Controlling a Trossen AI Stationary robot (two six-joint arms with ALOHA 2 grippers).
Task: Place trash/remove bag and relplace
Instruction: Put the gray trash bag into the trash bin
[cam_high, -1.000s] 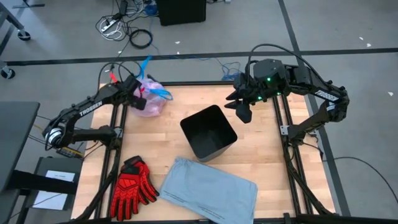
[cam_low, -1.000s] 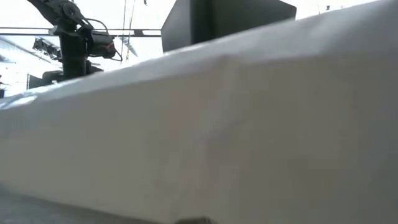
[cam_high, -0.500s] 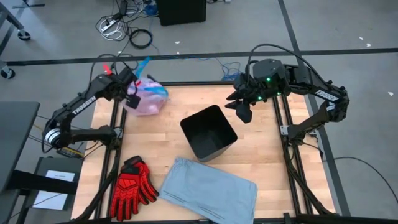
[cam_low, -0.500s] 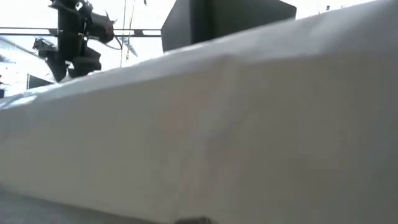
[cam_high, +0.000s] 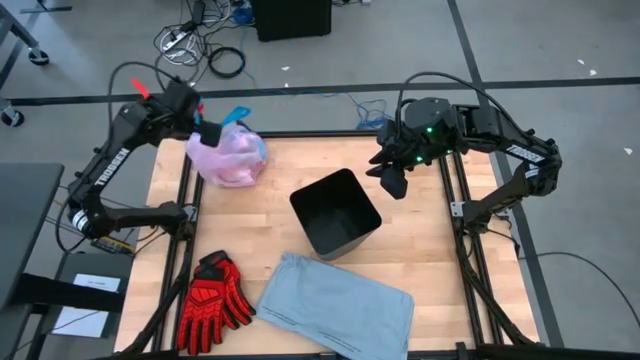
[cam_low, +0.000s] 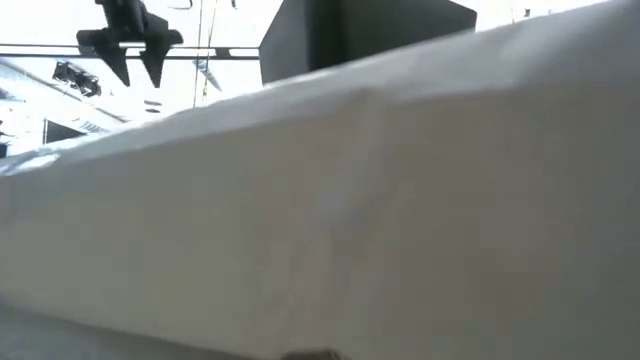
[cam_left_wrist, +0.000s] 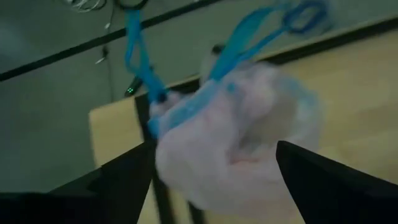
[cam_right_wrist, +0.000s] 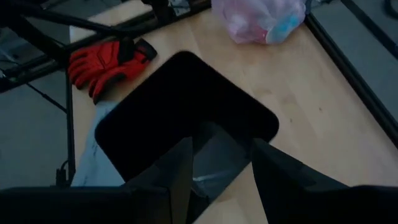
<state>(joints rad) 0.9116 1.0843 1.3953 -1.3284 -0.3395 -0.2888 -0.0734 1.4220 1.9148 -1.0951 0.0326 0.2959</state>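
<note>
The pink-lavender bag (cam_high: 228, 158) lies bunched and bulging on the table's far left corner, its blue ties (cam_high: 236, 113) sticking up. No loose trash shows. My left gripper (cam_high: 199, 122) hangs open just above the bag's far-left side. The left wrist view shows the bag (cam_left_wrist: 249, 137) beyond its spread fingers, and the low view shows the gripper (cam_low: 130, 62) open in the air. My right gripper (cam_high: 392, 178) hovers open over the far right of the table. The grey-blue replacement liner (cam_high: 335, 305) lies flat near the near edge.
An open black bin (cam_high: 335, 212) stands mid-table, and the right wrist view looks into it (cam_right_wrist: 186, 118). Red gloves (cam_high: 213, 300) lie at the near left corner. The pale liner (cam_low: 400, 220) fills most of the low view. Bare wood lies right of the bin.
My left gripper has risen off the pink bag and drawn back toward the table's far left corner, and now stands clear of it. The bag has stayed on the table in that corner. The right arm has barely moved.
</note>
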